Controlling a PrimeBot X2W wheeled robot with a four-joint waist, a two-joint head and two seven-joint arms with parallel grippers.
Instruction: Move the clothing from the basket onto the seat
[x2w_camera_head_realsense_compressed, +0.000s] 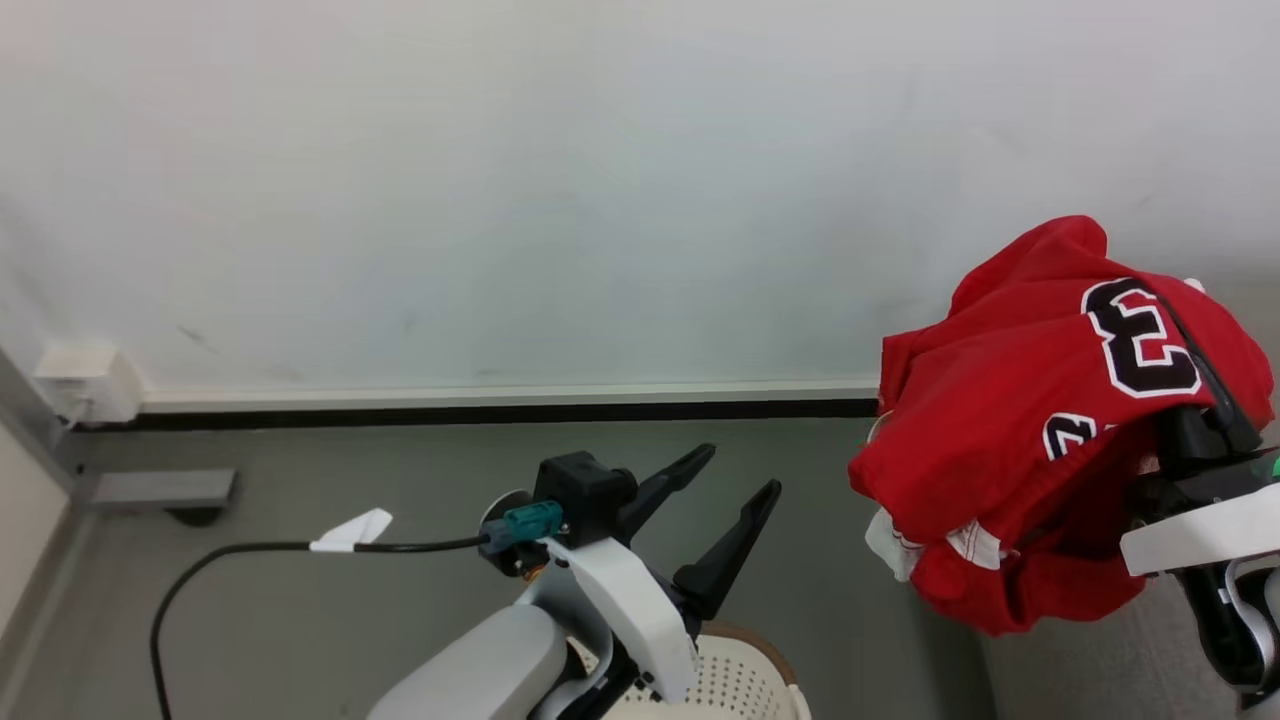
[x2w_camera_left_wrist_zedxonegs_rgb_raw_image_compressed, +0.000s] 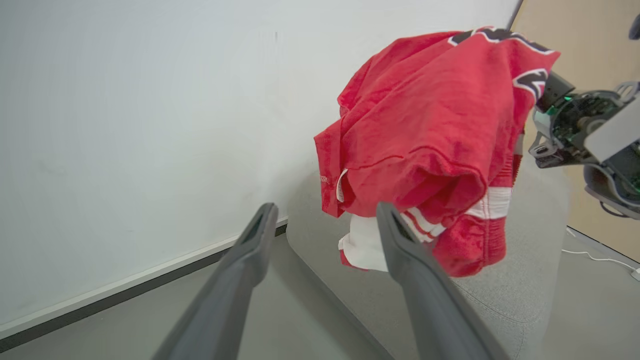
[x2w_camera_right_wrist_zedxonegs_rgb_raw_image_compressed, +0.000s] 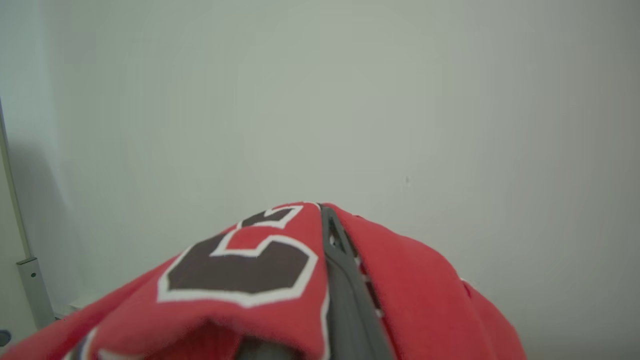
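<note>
At the right edge of the head view, the right gripper is pinching the clothing. Its two fingers are pressing together on a fold while red fabric is draping down both sides. The clothing is hanging bunched in the air, clear of the basket and over a rounded corner of the seat. Whether its lowest hem is touching the cushion cannot be determined. Lower centre, the left gripper is standing with fingers spread wide, holding nothing. It is sitting above the basket rim and pointing toward the clothing.
</note>
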